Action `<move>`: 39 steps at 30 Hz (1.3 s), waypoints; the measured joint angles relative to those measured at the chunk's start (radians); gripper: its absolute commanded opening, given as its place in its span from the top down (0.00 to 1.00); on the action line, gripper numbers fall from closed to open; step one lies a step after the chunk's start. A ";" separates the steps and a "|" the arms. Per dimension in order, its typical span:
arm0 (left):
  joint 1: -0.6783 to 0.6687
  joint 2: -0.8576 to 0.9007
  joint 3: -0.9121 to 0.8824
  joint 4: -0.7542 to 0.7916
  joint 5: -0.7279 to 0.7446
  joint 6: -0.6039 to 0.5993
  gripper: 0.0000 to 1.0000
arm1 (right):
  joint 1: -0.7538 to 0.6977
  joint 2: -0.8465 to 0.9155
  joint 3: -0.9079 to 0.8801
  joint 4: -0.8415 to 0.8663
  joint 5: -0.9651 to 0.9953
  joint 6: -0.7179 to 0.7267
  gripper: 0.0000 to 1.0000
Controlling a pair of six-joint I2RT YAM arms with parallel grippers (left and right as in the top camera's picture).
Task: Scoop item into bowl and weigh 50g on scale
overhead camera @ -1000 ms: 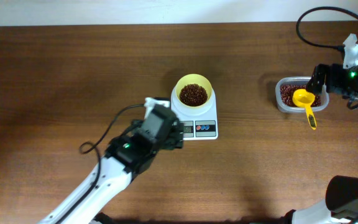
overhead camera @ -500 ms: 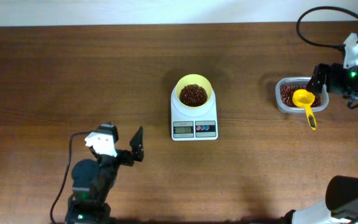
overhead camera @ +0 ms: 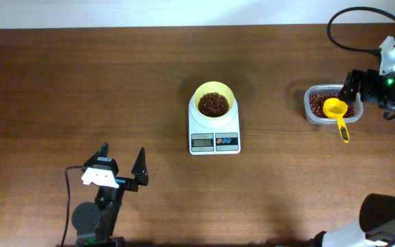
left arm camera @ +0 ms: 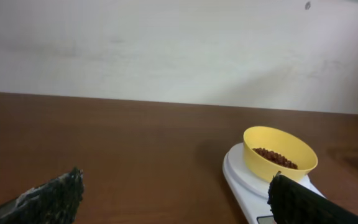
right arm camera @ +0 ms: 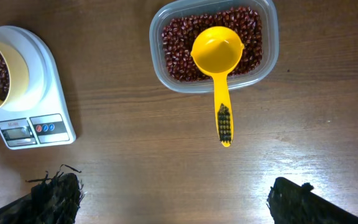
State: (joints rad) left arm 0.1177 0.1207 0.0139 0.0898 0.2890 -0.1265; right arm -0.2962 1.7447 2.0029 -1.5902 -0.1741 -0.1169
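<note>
The pale yellow bowl (overhead camera: 199,97) stands on the white scale (overhead camera: 214,143) at the table's middle and holds reddish-brown beans (overhead camera: 213,104). In the left wrist view the bowl (left arm camera: 260,163), its beans (left arm camera: 275,157) and the scale (left arm camera: 237,175) are ahead to the right. My left gripper (overhead camera: 122,162) is open and empty at the front left, well away from the scale; its fingers (left arm camera: 176,199) frame bare table. My right gripper (overhead camera: 354,92) is open and empty beside the clear container; its fingers (right arm camera: 176,199) are over bare wood. The right wrist view shows the scale (right arm camera: 42,81) and bowl (right arm camera: 21,78) at the left.
A clear rounded-rectangular container (overhead camera: 307,110) of beans (overhead camera: 317,101) sits at the right. A bright yellow scoop (overhead camera: 334,108) rests in it, handle pointing toward the table front. It also shows in the right wrist view: container (right arm camera: 157,65), scoop (right arm camera: 217,46).
My left arm has pulled back from beside the scale's display to the front left of the table, fingers now spread. The right arm, scoop, bowl and scale have not moved.
</note>
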 measured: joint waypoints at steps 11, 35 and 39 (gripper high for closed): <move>0.016 -0.106 -0.003 -0.142 0.006 0.095 0.01 | 0.000 0.000 0.000 0.000 0.000 0.000 0.01; 0.015 -0.106 -0.003 -0.142 -0.002 0.180 0.01 | 0.000 0.000 0.000 0.000 0.000 0.000 0.01; -0.052 -0.106 -0.003 -0.152 -0.105 0.191 0.01 | 0.000 0.000 0.000 0.000 0.000 0.000 0.01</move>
State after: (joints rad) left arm 0.0654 0.0147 0.0113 -0.0624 0.1841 0.0643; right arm -0.2962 1.7447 2.0029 -1.5906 -0.1745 -0.1173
